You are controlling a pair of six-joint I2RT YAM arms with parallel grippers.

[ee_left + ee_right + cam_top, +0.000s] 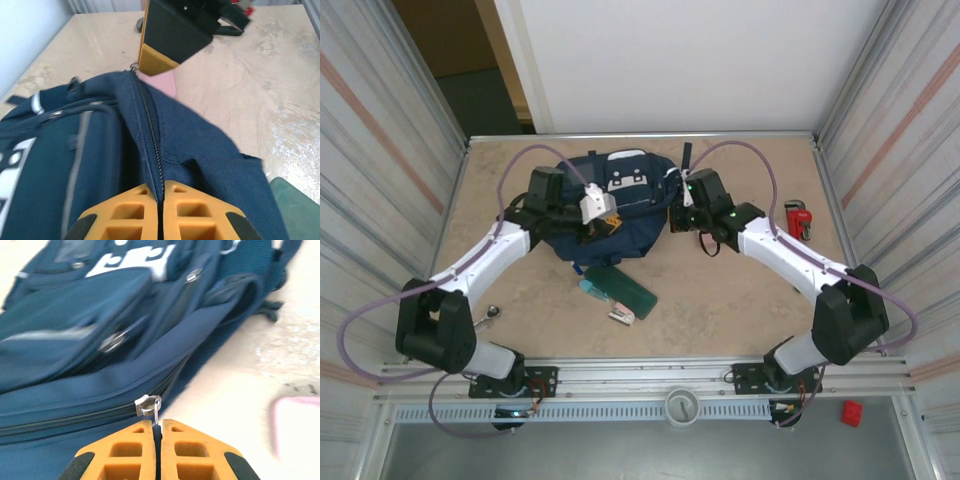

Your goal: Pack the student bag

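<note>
- The large navy blue fabric student bag (625, 232), with white patches on its front, lies at the far middle of the pale stone-patterned table (740, 300), between the two arms.
- The left gripper (161, 192) is at the left side of the bag. Its orange-padded fingers are pressed together over the bag's main zipper line, apparently pinching the fabric there, though the bite itself is hidden under the pads.
- The right gripper (157, 427) is at the right end of the same zipper. Its jaws are closed on the small silver metal zipper pull (148, 405), which stands up out of the slider.
- The zipper teeth between the two grippers look closed along the length that shows.
- A flat dark green pouch (625, 288) lies on the table just near of the bag, tilted, with a small white and pink item at its near end.
- A red hand tool (798, 218) lies near the right wall, well apart from the bag.
- A blurred pink flat thing (300, 430) lies on the table beside the bag's right end; I cannot tell what it is.
</note>
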